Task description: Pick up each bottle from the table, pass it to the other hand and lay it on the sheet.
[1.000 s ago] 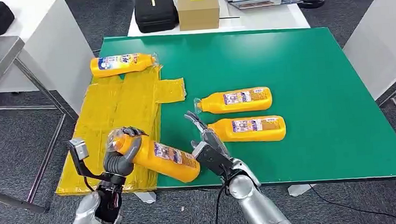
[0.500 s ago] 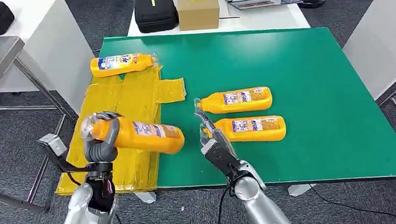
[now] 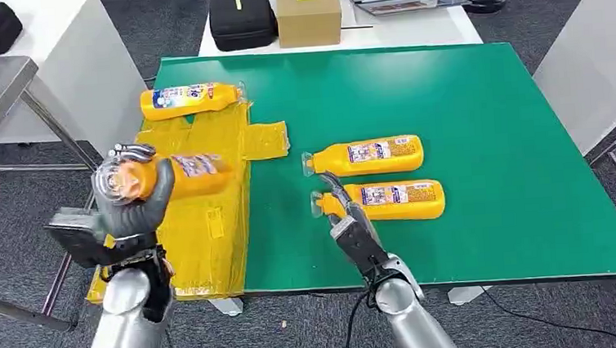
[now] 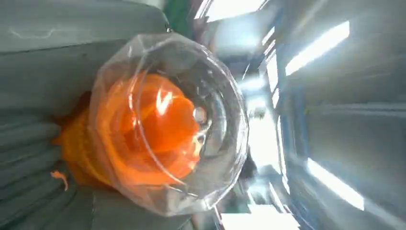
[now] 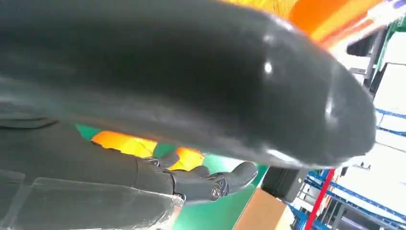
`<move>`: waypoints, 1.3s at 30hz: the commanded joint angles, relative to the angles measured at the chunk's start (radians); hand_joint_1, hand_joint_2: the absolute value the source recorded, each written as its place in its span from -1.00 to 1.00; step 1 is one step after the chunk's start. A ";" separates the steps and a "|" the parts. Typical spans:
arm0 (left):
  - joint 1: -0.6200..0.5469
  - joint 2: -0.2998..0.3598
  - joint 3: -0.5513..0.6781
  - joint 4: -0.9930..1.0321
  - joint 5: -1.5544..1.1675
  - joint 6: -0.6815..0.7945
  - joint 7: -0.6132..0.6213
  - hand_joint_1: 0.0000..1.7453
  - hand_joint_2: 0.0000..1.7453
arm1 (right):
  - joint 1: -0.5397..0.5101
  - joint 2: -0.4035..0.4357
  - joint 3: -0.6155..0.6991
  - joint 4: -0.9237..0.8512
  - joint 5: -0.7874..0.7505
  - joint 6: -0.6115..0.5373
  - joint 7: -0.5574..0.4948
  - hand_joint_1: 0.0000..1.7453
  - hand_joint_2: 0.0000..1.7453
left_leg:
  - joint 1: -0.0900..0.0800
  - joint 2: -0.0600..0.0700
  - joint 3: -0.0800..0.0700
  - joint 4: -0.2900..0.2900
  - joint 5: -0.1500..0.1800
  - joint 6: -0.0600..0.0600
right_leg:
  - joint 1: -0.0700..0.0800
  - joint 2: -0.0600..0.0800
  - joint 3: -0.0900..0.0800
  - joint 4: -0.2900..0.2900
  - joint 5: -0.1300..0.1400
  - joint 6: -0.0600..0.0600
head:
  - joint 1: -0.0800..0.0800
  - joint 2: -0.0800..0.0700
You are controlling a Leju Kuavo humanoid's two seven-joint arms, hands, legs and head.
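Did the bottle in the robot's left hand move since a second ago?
Yes. The held bottle in the left hand went left, up and away from the green area, and farther out over the yellow sheet.

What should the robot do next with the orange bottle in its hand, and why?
Probably lower it onto the yellow sheet and let go. The left hand grips the bottle by its cap end, lying sideways above the sheet, while the right hand is open over the green table.

Four orange bottles; one yellow sheet.
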 commanded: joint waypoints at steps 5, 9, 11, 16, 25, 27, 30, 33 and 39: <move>-0.107 0.058 -0.131 0.187 -0.410 0.212 0.076 1.00 1.00 | 0.007 -0.033 -0.052 -0.034 -0.005 -0.009 0.000 -1.00 -1.00 | 0.002 -0.001 0.005 0.000 -0.002 -0.002 | 0.002 -0.002 0.006 0.000 -0.002 -0.002 | 0.000 0.000; -0.134 0.067 -0.134 0.331 -0.642 0.301 0.147 1.00 1.00 | 0.023 -0.044 -0.081 -0.082 -0.004 -0.006 0.002 -1.00 -1.00 | 0.002 -0.002 0.007 -0.001 -0.002 -0.003 | 0.002 -0.003 0.008 -0.001 -0.003 -0.002 | 0.000 0.000; -0.140 0.072 -0.127 0.393 -0.709 0.323 0.171 1.00 1.00 | 0.021 -0.049 -0.090 -0.093 -0.005 -0.005 0.002 -1.00 -1.00 | 0.001 -0.002 0.006 -0.001 -0.001 -0.002 | 0.001 -0.003 0.007 -0.001 -0.002 -0.002 | 0.000 0.000; -0.168 0.077 -0.123 0.520 -0.909 0.365 0.263 1.00 1.00 | -0.024 -0.053 -0.100 -0.086 -0.005 0.008 0.007 -1.00 -1.00 | 0.001 0.000 0.006 0.000 -0.001 -0.002 | 0.001 -0.001 0.006 -0.001 -0.002 -0.002 | 0.000 0.000; -0.194 0.077 -0.115 0.688 -1.169 0.360 0.348 1.00 1.00 | -0.084 -0.056 -0.082 -0.040 -0.015 0.026 0.001 -1.00 -1.00 | 0.000 0.001 0.003 -0.001 -0.001 -0.001 | 0.000 0.000 0.003 0.000 0.000 -0.001 | 0.000 0.000; -0.198 0.095 -0.147 0.710 -1.233 0.337 0.383 1.00 1.00 | -0.090 -0.057 -0.086 -0.041 -0.025 0.036 -0.007 -1.00 -1.00 | 0.001 0.001 0.005 -0.001 -0.001 -0.002 | 0.001 0.001 0.005 -0.001 -0.001 -0.002 | 0.000 0.000; -0.217 0.135 -0.233 0.722 -1.382 0.304 0.452 1.00 1.00 | -0.092 -0.056 -0.088 -0.041 -0.024 0.052 -0.010 -1.00 -1.00 | 0.002 0.002 0.007 0.000 -0.003 -0.003 | 0.002 0.001 0.007 0.000 -0.002 -0.002 | 0.000 0.000; -0.254 0.150 -0.292 0.765 -1.382 0.209 0.439 1.00 1.00 | -0.102 -0.059 -0.091 -0.028 -0.021 0.064 -0.015 -1.00 -1.00 | 0.002 0.000 0.005 0.001 -0.002 -0.002 | 0.002 -0.001 0.006 0.000 -0.002 -0.002 | 0.000 0.000; -0.306 0.147 -0.332 0.880 -1.354 0.081 0.409 1.00 1.00 | -0.115 -0.060 -0.095 -0.002 -0.017 0.077 -0.026 -1.00 -1.00 | 0.001 0.000 0.003 0.000 -0.001 -0.001 | 0.001 0.000 0.003 0.000 -0.001 -0.001 | 0.000 0.000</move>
